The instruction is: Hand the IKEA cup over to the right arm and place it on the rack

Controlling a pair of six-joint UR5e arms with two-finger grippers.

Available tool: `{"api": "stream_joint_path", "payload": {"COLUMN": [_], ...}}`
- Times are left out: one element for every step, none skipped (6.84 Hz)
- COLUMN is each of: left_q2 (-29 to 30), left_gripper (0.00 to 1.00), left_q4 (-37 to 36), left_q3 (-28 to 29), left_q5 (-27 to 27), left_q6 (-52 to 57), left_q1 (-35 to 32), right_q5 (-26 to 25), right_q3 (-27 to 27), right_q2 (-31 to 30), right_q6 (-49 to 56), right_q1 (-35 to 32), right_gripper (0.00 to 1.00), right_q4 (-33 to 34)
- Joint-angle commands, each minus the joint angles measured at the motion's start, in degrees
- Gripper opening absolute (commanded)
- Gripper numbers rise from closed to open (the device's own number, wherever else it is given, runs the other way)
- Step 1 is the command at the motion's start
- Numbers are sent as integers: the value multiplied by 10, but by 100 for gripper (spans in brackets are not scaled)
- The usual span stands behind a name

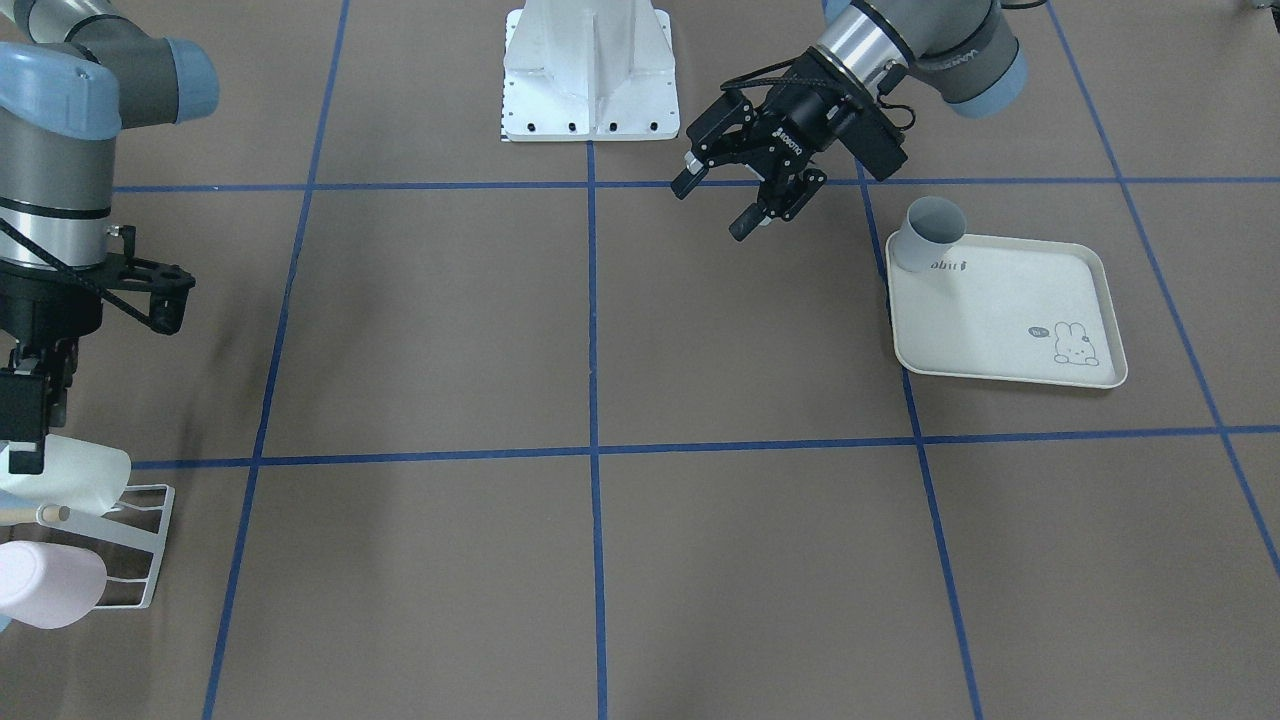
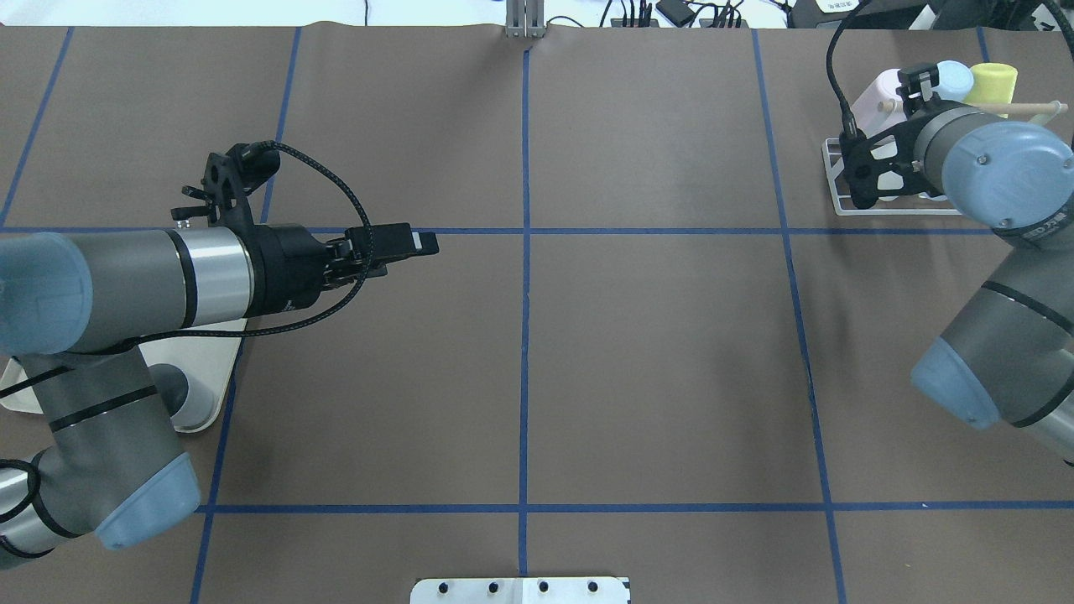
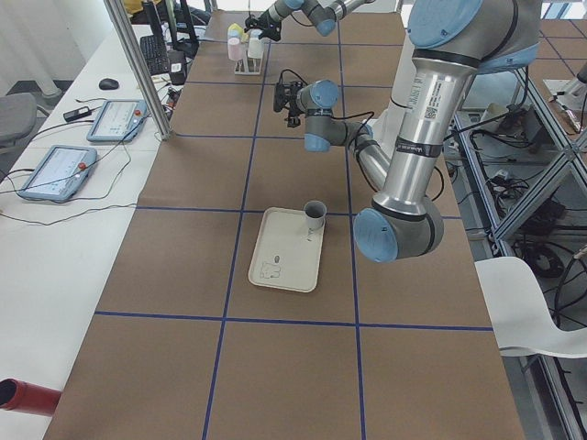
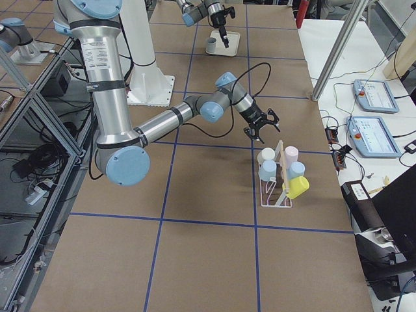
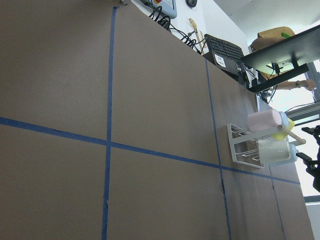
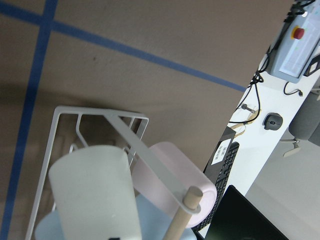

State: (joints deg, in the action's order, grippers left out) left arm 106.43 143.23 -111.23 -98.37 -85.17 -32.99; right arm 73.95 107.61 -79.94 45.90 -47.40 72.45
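Note:
A white IKEA cup lies on its side on the white wire rack, beside the wooden peg. My right gripper hovers just above this cup, and its fingers look spread and off it. Another cup, grey, stands upright in the near corner of the cream rabbit tray. My left gripper hangs open and empty over the table, a little way from that tray.
The rack also holds a pink cup, a blue cup and a yellow cup. The white robot base stands at the table's middle edge. Blue tape lines grid the brown tabletop.

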Motion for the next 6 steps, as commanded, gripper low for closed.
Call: {"api": "stream_joint_path", "payload": {"left_q2": [-83,-152,-215,-262,-302,-306], "left_gripper": [100,100,100,100,100,100], "left_q4": [-3,-3,-3,-2,-1,1], "left_q3": [-33,-69,-91,-92,-85,-66], "left_q5": [-4,-6,-6,-4,0,0], "left_q6": [112,165,217,259,281,282], "left_q1": [-10,-31,-49,-65,-66,-65], "right_q5": [2,3,1,2,3,21], "right_q3": [43,61,59,59,62,61], "right_q2": [6,7,6,7,9,38], "right_q6": [-251,-393,-532,-662,-742,-748], "right_q1": [52,81,110,129,151,164], "right_gripper": [99,99,99,99,99,99], "right_q4": [-1,-18,-87,-149,-169,-163]}}
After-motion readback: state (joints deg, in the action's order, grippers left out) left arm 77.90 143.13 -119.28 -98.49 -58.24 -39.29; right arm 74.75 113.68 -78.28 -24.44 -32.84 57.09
